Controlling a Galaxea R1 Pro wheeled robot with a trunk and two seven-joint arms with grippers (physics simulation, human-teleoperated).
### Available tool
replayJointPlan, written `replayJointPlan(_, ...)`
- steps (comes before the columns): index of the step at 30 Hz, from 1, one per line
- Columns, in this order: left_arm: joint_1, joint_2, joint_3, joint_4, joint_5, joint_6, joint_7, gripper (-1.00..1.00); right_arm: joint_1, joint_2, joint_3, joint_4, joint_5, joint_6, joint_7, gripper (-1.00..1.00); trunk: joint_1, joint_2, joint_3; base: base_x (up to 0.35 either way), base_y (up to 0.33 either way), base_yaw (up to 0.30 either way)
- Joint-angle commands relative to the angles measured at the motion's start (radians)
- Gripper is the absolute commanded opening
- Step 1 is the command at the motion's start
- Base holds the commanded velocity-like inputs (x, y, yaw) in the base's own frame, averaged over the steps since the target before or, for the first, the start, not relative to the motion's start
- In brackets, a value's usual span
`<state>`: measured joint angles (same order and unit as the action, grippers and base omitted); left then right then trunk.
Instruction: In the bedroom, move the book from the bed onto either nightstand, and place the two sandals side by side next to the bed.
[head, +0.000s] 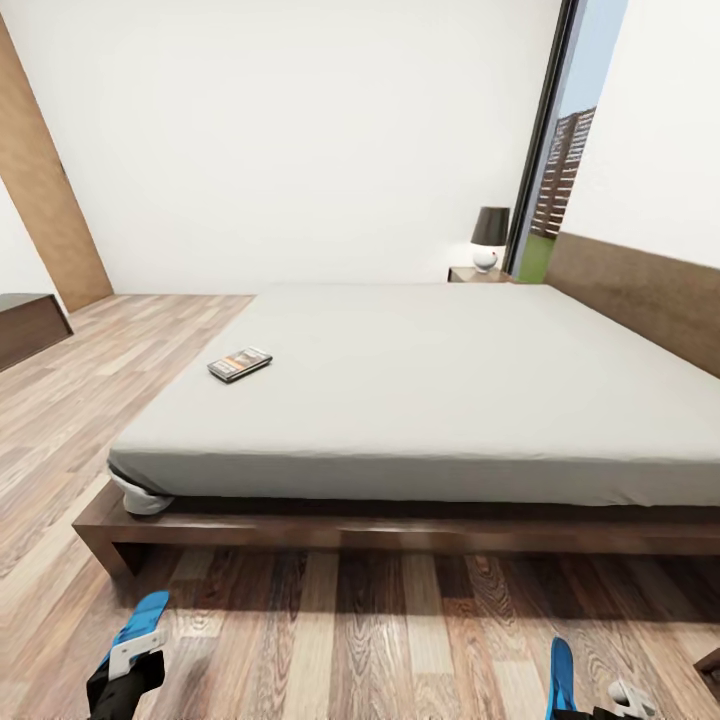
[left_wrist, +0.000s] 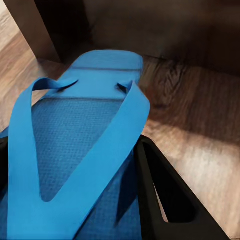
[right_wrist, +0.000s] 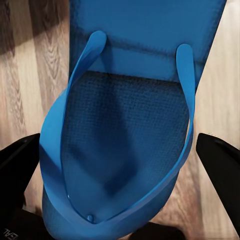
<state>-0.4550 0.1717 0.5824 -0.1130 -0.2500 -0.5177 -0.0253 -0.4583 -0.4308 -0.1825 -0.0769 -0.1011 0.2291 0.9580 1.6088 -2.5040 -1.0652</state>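
The book (head: 240, 364) lies flat on the white mattress of the bed (head: 420, 390), near its left edge. A nightstand (head: 476, 274) stands at the bed's far corner. At the view's lower left, my left gripper (head: 125, 668) is shut on a blue sandal (head: 143, 615), held low over the floor in front of the bed frame. In the left wrist view that sandal (left_wrist: 85, 90) sits between the black fingers (left_wrist: 160, 195). My right gripper (head: 610, 706) is shut on the other sandal (head: 561, 676), held on edge. Its fingers (right_wrist: 220, 165) flank the sandal (right_wrist: 130, 130).
A lamp (head: 489, 236) with a dark shade stands on the nightstand, beside a tall window (head: 560, 170). The bed's dark wooden frame (head: 300, 530) juts out just ahead. A low dark cabinet (head: 28, 325) stands at the left. Wood plank floor (head: 360, 640) lies between me and the bed.
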Motion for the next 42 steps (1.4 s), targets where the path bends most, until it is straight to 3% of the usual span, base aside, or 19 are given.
replayJointPlan(1,-0.001,0.0,0.008,0.001,-0.011,-0.004,-0.001,-1.0,0.0,0.0,0.001,0.0,-0.011,0.01,0.002,-1.0,0.0,-0.001,-0.005,0.0,0.0,0.0)
replayJointPlan(35,-0.002,0.001,0.009,0.001,-0.01,-0.006,-0.001,-1.0,-0.001,0.0,0.001,-0.001,-0.01,0.01,0.002,-1.0,0.015,-0.009,-0.136,0.0,0.0,0.0)
replayJointPlan(38,-0.001,0.001,0.009,0.001,-0.009,-0.01,-0.001,-1.0,-0.001,0.0,0.001,0.0,-0.011,0.01,0.002,-1.0,0.015,-0.009,-0.136,0.0,0.0,0.0)
replayJointPlan(42,-0.002,0.002,0.01,0.001,-0.009,-0.076,-0.001,-1.0,0.0,0.0,0.001,0.0,-0.011,0.01,0.002,-1.0,0.015,-0.009,-0.136,0.0,0.0,0.0)
